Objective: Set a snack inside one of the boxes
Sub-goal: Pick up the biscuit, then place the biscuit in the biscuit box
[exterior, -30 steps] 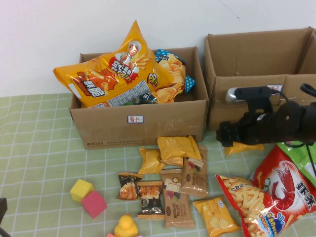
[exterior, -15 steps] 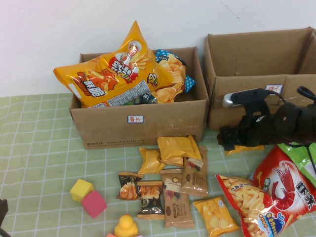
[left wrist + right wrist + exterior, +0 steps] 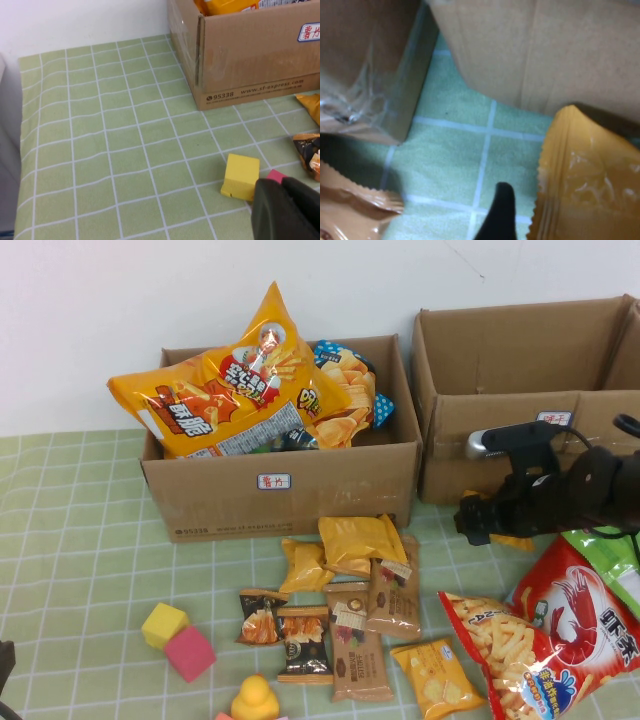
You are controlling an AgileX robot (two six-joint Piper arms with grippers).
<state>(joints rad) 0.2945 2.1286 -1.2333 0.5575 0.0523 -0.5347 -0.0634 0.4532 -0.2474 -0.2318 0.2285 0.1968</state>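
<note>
1. Nearest edge, robot's left: left gripper [image 3: 285, 210] high over the green checked cloth [image 3: 80, 540], just beside the yellow cube [image 3: 164, 624] and pink cube [image 3: 190, 653]. Open or closed: closed.
2. Same near strip: yellow duck [image 3: 254, 701] at the table edge, between the cubes and the small snack packets.
3. Near right: red shrimp-chip bag [image 3: 575, 625] lying flat, with orange sticks [image 3: 490, 645] printed on it.
4. Mid-table: cluster of small packets lying flat, namely brown bars [image 3: 355, 640], dark packets [image 3: 300, 640], yellow packets [image 3: 360, 540] and one yellow packet [image 3: 435, 675] nearer the red bag.
5. Further back, right: right gripper [image 3: 475, 523] low over the cloth in front of the right box, reaching toward the gap between the boxes. Orange packet [image 3: 517, 541] just under it, partly hidden; grip state cannot be told.
6. Left box [image 3: 230, 505]: behind the packet cluster, label [image 3: 275, 481] on its front, heaped with chip bags; large yellow bag [image 3: 230, 390] rising above the rim.
7. Right box [image 3: 500, 440]: beside the left one, flaps up, label [image 3: 556, 419] on the front.
8. Farthest: white wall [image 3: 150, 300].
</note>
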